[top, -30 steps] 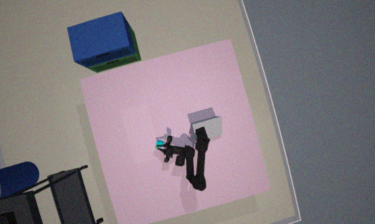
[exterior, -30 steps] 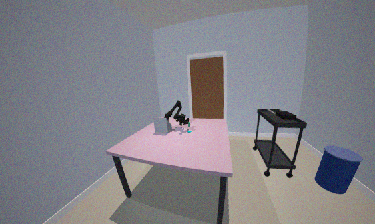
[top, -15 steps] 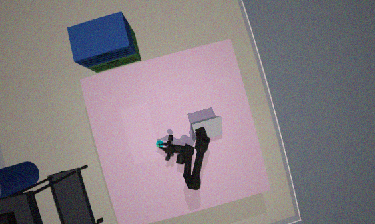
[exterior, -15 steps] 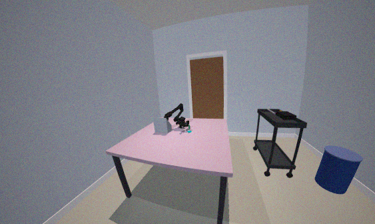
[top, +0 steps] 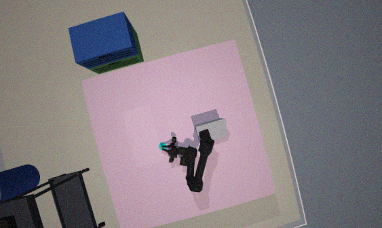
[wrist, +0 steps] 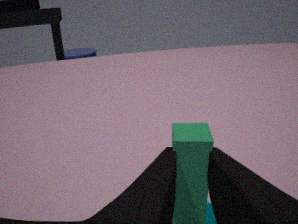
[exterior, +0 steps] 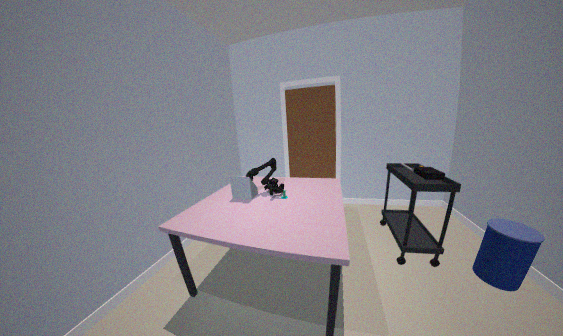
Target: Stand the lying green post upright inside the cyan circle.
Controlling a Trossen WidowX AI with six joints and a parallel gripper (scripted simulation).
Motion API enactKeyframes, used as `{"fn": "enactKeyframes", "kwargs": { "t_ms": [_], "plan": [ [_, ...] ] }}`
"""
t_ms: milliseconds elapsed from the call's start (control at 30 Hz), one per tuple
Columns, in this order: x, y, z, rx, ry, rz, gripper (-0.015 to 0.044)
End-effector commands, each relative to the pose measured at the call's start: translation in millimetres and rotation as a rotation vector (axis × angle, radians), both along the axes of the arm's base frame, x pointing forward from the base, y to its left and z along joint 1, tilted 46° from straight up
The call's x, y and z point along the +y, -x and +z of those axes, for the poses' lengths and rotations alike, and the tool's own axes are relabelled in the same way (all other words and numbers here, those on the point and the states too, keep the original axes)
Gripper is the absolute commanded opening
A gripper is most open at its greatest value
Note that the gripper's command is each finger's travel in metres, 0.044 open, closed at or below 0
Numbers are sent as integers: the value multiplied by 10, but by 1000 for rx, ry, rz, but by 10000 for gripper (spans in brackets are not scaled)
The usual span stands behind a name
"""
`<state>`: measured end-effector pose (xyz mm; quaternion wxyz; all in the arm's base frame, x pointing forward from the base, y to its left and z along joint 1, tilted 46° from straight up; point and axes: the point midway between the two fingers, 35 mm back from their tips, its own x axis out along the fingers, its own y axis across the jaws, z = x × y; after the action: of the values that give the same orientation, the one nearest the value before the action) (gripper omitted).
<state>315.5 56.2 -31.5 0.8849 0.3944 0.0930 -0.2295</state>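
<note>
The green post (exterior: 285, 193) (wrist: 191, 170) stands upright between the two fingertips of the pincer (top: 165, 148) (exterior: 282, 189) (wrist: 190, 156), which is closed on it, one finger touching each side, with the post's square top showing above them. The post is at the cyan circle (top: 162, 144) (exterior: 284, 197) (wrist: 210, 214); whether its foot touches down there, I cannot tell. In the wrist view a bit of the circle shows low down, just beside the post and the finger. Behind the pincer the black arm (top: 191, 169) (exterior: 272, 167) bends up and back to its mount by a pale grey box (top: 217, 129) (exterior: 243, 189), near the pincer. Under them all spreads the pink table (top: 178, 85) (exterior: 283, 225) (wrist: 90, 140). Well apart from the pincer, off the table, are a black cart (top: 55, 197) (exterior: 412, 220) (wrist: 56, 35), a blue bin (top: 17, 181) (exterior: 507, 257) (wrist: 80, 53) and a blue-and-green stack (top: 102, 39).
</note>
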Motion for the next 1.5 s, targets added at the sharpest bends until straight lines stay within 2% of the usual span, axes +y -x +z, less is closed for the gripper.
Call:
{"fn": "enactKeyframes", "kwargs": {
  "t_ms": [0, 133, 600, 633, 1267, 1400, 1467],
  "plan": [
    [13, -12, -15, -2, -3, -4, 23],
    [13, -12, -15, -2, -3, -4, 23],
    [13, -12, -15, -2, -3, -4, 390],
    [13, -12, -15, -2, -3, -4, 400],
    [-606, 79, 585, -14, -7, -9, 400],
    [-627, 73, 585, -3, -2, -4, 400],
    [-627, -44, 440, 94, 34, 40, 400]
  ]
}}
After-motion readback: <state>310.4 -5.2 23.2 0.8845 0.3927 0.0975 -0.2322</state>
